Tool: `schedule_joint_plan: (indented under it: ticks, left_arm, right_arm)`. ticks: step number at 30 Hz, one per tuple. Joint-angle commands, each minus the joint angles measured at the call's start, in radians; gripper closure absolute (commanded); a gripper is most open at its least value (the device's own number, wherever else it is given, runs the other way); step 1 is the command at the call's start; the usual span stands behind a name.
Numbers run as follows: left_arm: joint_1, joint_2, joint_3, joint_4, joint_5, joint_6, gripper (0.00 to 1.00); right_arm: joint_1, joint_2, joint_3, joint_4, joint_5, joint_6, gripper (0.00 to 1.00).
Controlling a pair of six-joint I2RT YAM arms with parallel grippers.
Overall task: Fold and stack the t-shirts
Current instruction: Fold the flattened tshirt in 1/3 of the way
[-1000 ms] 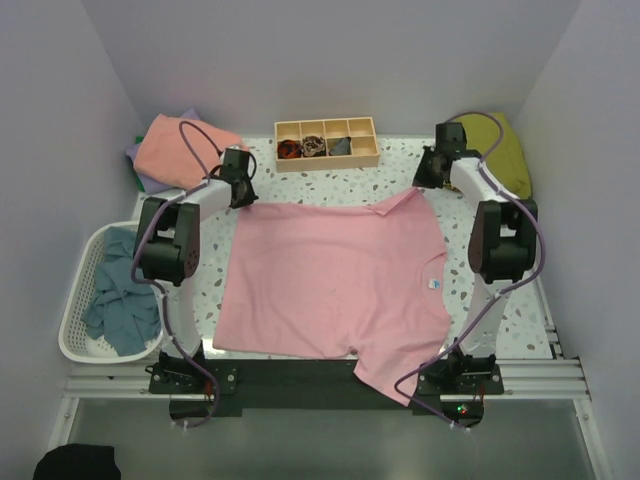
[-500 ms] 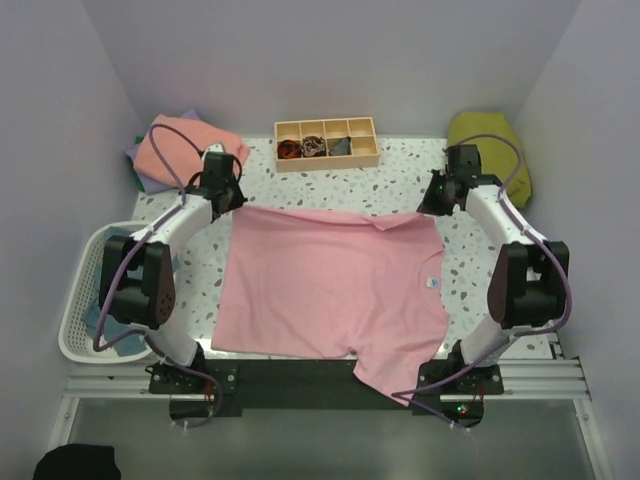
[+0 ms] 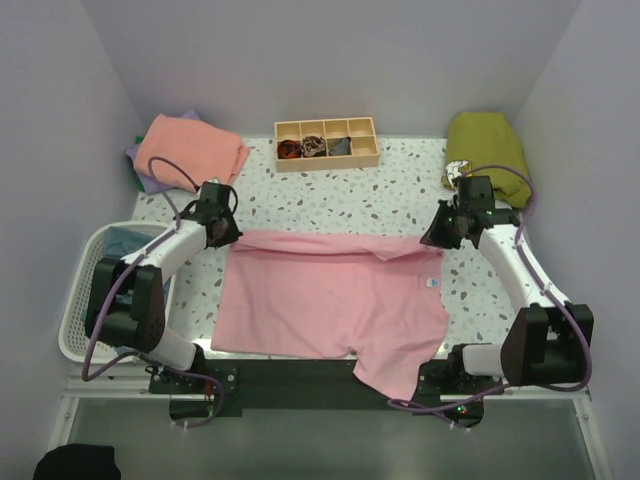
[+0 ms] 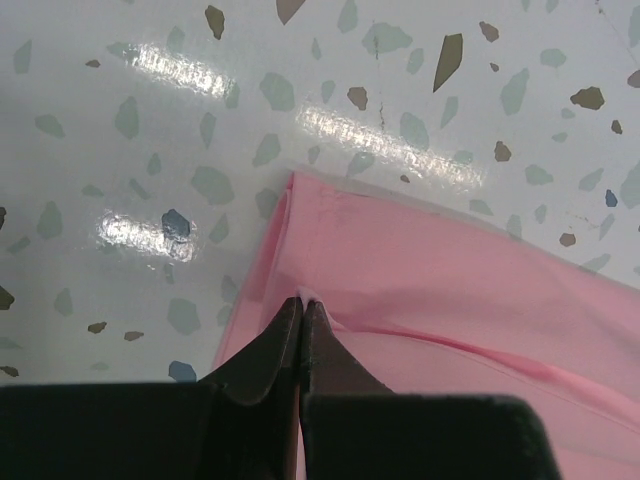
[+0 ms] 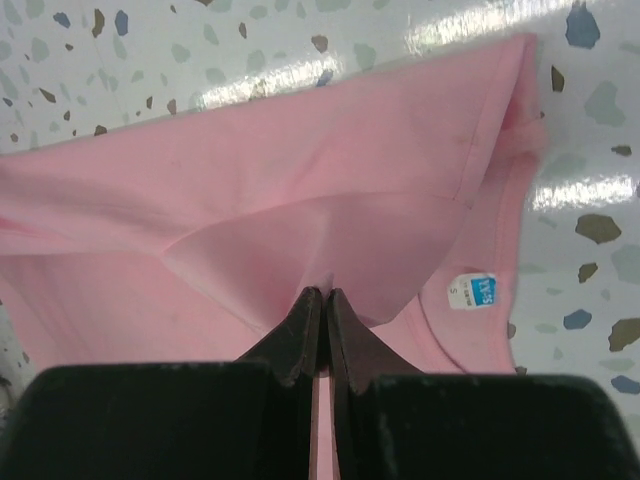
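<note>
While we pinch one shirt from both ends, left gripper [image 4: 301, 300]: jaws pressed together on a small tuck of pink cloth at the left end of the fold.
Right gripper [image 5: 323, 292]: likewise squeezed tight, nipping a raised peak of fabric just beside the collar and its size tag [image 5: 472, 291].
Pink t-shirt [image 3: 330, 300]: spread flat mid-table, its far band doubled over toward us, one sleeve hanging past the near edge.
Cloth: we judge it light, limp and soft. It will likely sag and wrinkle between our two pinches, and may slide on the glossy surface, so we think it is best taken at the outer corners of the fold, both layers together.
Fold edge: it runs fairly straight from one gripper to the other.
Table [image 3: 330, 195]: bare speckled top lies between the fold and the wooden tray [image 3: 327, 143]. The basket [image 3: 68, 320] sits close by our left arm, while the salmon shirt [image 3: 190, 150] and the olive bundle [image 3: 490, 150] sit well apart in the far corners.
</note>
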Motion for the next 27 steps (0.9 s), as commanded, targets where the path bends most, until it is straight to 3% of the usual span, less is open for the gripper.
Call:
schedule_joint_plan:
  ticks: [1,7,8,12,14,15,17,18,22,27]
  left_arm:
    - [0.006,-0.055,-0.006,-0.029,-0.006,-0.009,1.00]
    - [0.006,-0.053,-0.016,-0.058,-0.006,0.005,1.00]
    - [0.006,-0.052,-0.022,-0.067,-0.026,0.001,0.98]
    - [0.006,-0.064,-0.034,-0.096,-0.060,-0.012,0.82]
    - [0.006,-0.082,-0.033,-0.127,-0.069,-0.025,0.66]
    - [0.006,-0.090,-0.031,-0.132,-0.070,-0.032,0.64]
    - [0.006,-0.124,-0.023,-0.118,-0.077,-0.029,0.47]
    - [0.006,-0.133,-0.016,-0.109,-0.083,-0.026,0.45]
    - [0.006,-0.132,0.035,-0.083,-0.061,0.014,0.41]
    - [0.004,-0.075,0.052,0.089,0.138,0.019,0.41]
  right_arm:
    - [-0.001,-0.075,-0.062,-0.081,-0.026,0.033,1.00]
    - [0.005,-0.126,-0.179,-0.104,-0.028,0.055,1.00]
    - [0.005,-0.124,-0.185,-0.108,-0.028,0.053,0.77]
    - [0.006,-0.170,-0.162,-0.120,0.059,0.056,0.59]
    - [0.008,-0.178,-0.122,-0.127,0.113,0.044,0.58]
    - [0.006,-0.173,-0.078,-0.124,0.133,0.038,0.57]
    - [0.006,-0.160,-0.049,-0.059,0.157,0.030,0.54]
    - [0.006,-0.146,-0.024,-0.039,0.144,0.029,0.55]
    - [0.006,0.001,0.022,0.030,0.078,0.035,0.57]
    - [0.008,0.113,0.016,0.156,0.002,0.050,0.60]
